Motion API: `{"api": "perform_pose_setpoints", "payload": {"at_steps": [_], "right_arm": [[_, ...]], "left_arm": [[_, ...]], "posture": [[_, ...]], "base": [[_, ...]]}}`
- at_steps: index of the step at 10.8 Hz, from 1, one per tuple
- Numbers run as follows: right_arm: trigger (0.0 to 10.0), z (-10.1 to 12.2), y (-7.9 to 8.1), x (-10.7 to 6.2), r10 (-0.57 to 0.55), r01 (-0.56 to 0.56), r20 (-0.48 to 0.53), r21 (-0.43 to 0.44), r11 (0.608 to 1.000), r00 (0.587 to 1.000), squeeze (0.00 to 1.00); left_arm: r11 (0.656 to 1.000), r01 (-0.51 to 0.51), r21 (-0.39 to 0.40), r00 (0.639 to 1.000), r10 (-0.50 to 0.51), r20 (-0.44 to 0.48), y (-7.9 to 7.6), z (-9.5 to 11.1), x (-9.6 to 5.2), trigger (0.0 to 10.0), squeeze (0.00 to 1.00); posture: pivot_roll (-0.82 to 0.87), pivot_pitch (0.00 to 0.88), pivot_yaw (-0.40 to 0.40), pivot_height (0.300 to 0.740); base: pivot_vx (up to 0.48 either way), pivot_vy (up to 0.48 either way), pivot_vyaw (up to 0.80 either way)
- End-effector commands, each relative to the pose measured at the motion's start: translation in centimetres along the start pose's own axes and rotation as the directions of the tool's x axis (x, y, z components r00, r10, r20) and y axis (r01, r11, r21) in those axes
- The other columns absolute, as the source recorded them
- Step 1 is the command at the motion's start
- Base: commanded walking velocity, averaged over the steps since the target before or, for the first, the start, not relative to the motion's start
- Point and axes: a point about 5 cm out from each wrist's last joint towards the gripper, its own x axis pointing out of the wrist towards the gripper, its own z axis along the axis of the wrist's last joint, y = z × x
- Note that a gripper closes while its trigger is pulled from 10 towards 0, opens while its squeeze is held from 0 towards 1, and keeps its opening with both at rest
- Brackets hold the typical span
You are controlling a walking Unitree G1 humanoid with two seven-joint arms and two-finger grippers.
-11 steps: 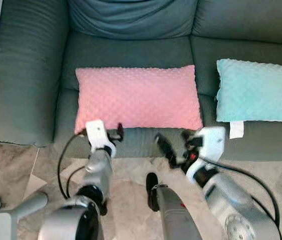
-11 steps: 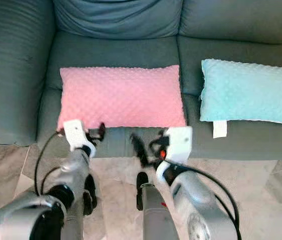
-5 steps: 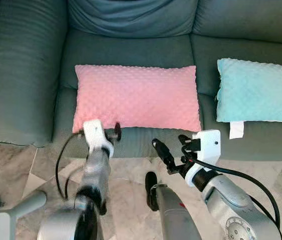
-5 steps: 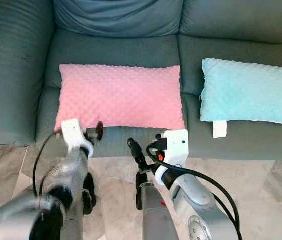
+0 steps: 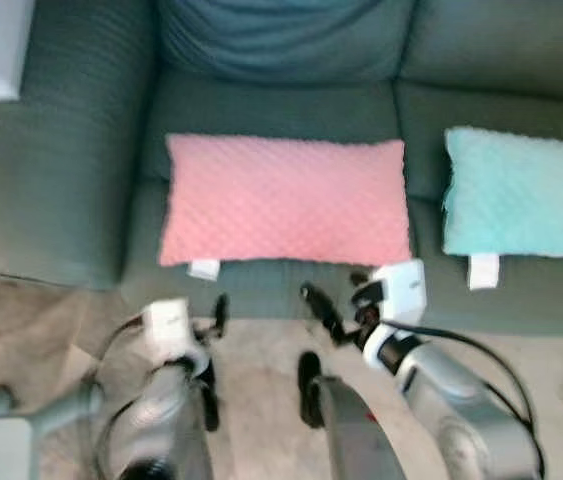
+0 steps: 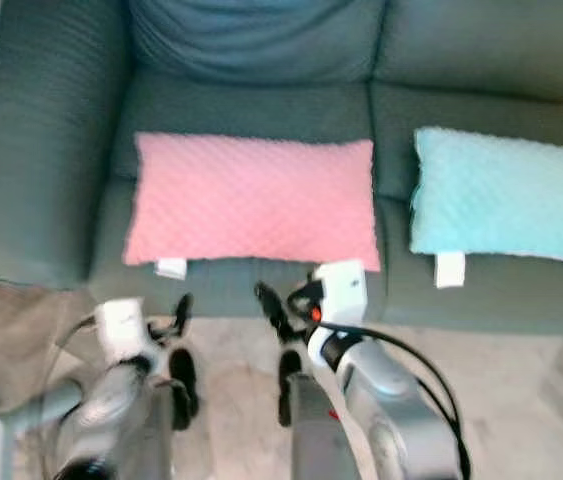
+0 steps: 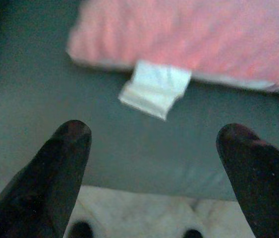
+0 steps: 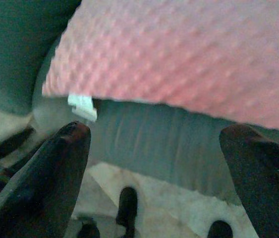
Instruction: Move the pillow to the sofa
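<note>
While the pink pillow (image 5: pixel 286 200) lies flat on the sofa's left end seat cushion (image 5: pixel 271 105), its white tag (image 5: pixel 203 268) at the front edge, the task reads as done in all but the retreat.

Item, head views: left gripper (image 5: pixel 218 310) and right gripper (image 5: pixel 333 310) both hang low before the seat front, apart from the pillow, holding nothing. A turquoise pillow (image 5: pixel 521 195) occupies the neighbouring seat cushion; a loose back cushion (image 5: pixel 281 40) sits behind. Advice for the step: draw both arms straight away from the seat and keep the fingers off the pillow's front hem, so it is not dragged over the edge.

Item, left wrist view: black fingers (image 7: pixel 55 173) spread wide, empty, aimed at the seat front below the pillow's corner and tag.

Item, right wrist view: fingers (image 8: pixel 45 178) likewise spread and empty, facing the pillow's dimpled face above the ribbed seat front.

Item, surroundings: dark teal corduroy sofa with a broad armrest (image 5: pixel 51 150) on the robot's left; veined marble-look tile floor (image 5: pixel 31 320); a grey furniture base (image 5: pixel 1 430) at the near left. Views blurred.
</note>
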Motion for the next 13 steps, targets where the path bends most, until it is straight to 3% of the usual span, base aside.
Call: {"api": "perform_pose_setpoints", "payload": {"at_steps": [1, 3, 4, 6, 8, 11, 13], "right_arm": [[10.0, -1.6, -0.1, -0.2, -0.013, 0.012, -0.058, -0.015, 1.000, 0.998, 0.00], [10.0, -2.5, -1.2, 0.1, -0.067, 0.062, -0.088, -0.051, 0.997, 0.994, 0.00], [10.0, -2.8, -2.4, 0.4, -0.149, 0.140, -0.086, -0.104, 0.985, 0.985, 0.00], [10.0, -2.9, -4.2, 0.4, -0.223, 0.211, -0.070, -0.139, 0.967, 0.972, 0.00], [10.0, -3.1, -4.9, 0.4, -0.241, 0.229, -0.053, -0.165, 0.959, 0.969, 0.00], [10.0, -3.5, -6.1, 0.3, -0.302, 0.293, 0.000, -0.236, 0.926, 0.953, 0.00], [10.0, -3.2, -6.6, 1.0, -0.305, 0.302, 0.030, -0.246, 0.921, 0.952, 0.00]], "left_arm": [[0.999, 0.028, 0.018, 0.999, -0.027, -0.046, 0.3, -0.7, -1.3, 10.0, 0.00], [0.998, 0.045, 0.040, 0.998, -0.043, -0.044, 1.1, -0.1, -1.5, 10.0, 0.00], [0.997, 0.044, 0.059, 0.998, -0.042, -0.036, 1.8, 0.6, -1.0, 10.0, 0.00], [0.996, 0.051, 0.079, 0.998, -0.049, -0.033, 1.5, 1.3, -0.4, 10.0, 0.00], [0.994, 0.044, 0.095, 0.999, -0.043, -0.015, 1.0, 2.1, -0.4, 10.0, 0.00], [0.980, -0.109, 0.164, 0.992, 0.098, 0.079, 3.1, 3.7, 0.1, 10.0, 0.00], [0.974, -0.172, 0.150, 0.984, 0.161, 0.080, 3.8, 4.3, 0.7, 10.0, 0.00]], "posture": [[-0.16, 0.368, 0.000, 0.740], [-0.16, 0.295, 0.003, 0.740], [-0.17, 0.233, 0.001, 0.740], [-0.18, 0.125, -0.007, 0.740], [-0.19, 0.083, -0.002, 0.740], [-0.20, 0.006, -0.016, 0.740], [-0.18, 0.000, -0.026, 0.740]], "base": [[0.000, 0.000, 0.00], [0.000, 0.000, 0.00], [0.000, 0.000, 0.00], [0.000, 0.000, 0.00], [0.000, 0.000, 0.00], [0.000, 0.000, 0.00], [0.000, 0.000, 0.00]]}}
